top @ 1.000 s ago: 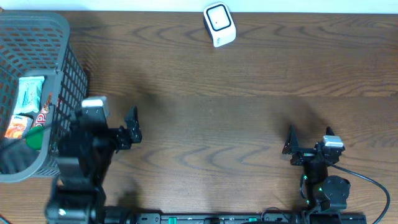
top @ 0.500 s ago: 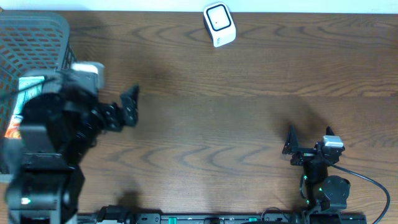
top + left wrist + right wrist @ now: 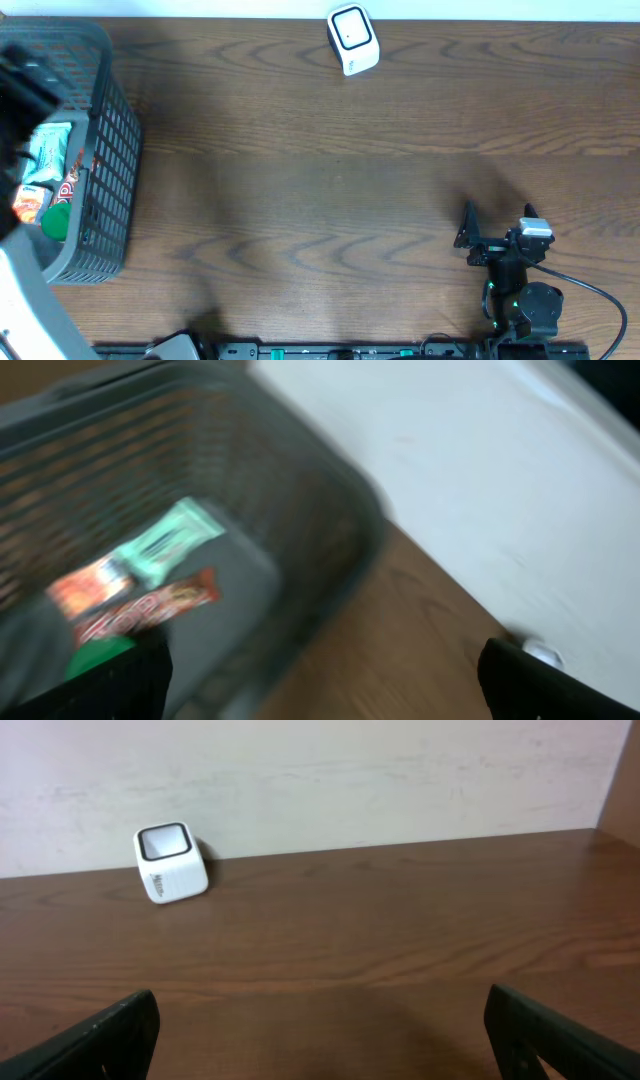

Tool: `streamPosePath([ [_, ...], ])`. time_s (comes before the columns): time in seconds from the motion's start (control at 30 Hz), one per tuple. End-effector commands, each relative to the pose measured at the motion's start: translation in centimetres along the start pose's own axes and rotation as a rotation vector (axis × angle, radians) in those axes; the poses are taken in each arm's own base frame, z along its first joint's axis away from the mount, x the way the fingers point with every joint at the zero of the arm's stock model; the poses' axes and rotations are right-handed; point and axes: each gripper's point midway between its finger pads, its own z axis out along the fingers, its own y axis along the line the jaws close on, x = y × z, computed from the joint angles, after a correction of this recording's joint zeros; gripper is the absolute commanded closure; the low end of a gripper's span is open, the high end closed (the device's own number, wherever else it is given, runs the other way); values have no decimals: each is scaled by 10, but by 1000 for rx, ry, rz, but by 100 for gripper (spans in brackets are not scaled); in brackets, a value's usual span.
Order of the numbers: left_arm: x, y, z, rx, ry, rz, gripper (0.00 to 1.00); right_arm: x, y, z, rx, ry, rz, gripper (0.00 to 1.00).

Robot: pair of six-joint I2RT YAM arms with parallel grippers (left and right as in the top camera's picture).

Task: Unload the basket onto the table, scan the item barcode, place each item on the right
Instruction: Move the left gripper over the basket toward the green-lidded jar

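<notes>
Wooden counter (image 3: 320, 200) from overhead: grey basket (image 3: 112, 130) at the left edge holds the snack packets (image 3: 48, 150), white scanner (image 3: 353, 38) at the far edge, right pincer (image 3: 497, 215) spread wide, empty. Left wrist: left pincer (image 3: 325, 675) spread wide above the basket, picture blurred. Right wrist: scanner far left, well apart.

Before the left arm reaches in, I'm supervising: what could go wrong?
The snack packets lie crowded in the basket, so the open left pincer might snag two, or the mesh wall. The left wrist view is blurred, so aim may be off. The scanner sits far across the table: a long carry.
</notes>
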Motion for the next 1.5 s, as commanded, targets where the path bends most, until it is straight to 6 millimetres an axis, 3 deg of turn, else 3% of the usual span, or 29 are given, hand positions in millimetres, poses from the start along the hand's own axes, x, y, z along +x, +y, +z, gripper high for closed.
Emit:
streamPosePath([
  [0.0,-1,37,13,-115,44,-96,2,0,1,0,-2,-2,-10,1],
  [0.13,18,86,29,-288,169,-142,2,0,1,0,-2,-2,-10,1],
  [0.4,61,151,47,-506,404,-238,2,0,1,0,-2,-2,-10,1],
  [0.63,92,176,69,-567,565,-181,2,0,1,0,-2,-2,-10,1],
  [0.77,107,204,77,-692,603,-139,2,0,1,0,-2,-2,-10,1],
  [1.1,151,233,125,-687,646,-88,2,0,1,0,-2,-2,-10,1],
  [1.47,179,236,162,-597,623,-115,2,0,1,0,-2,-2,-10,1],
])
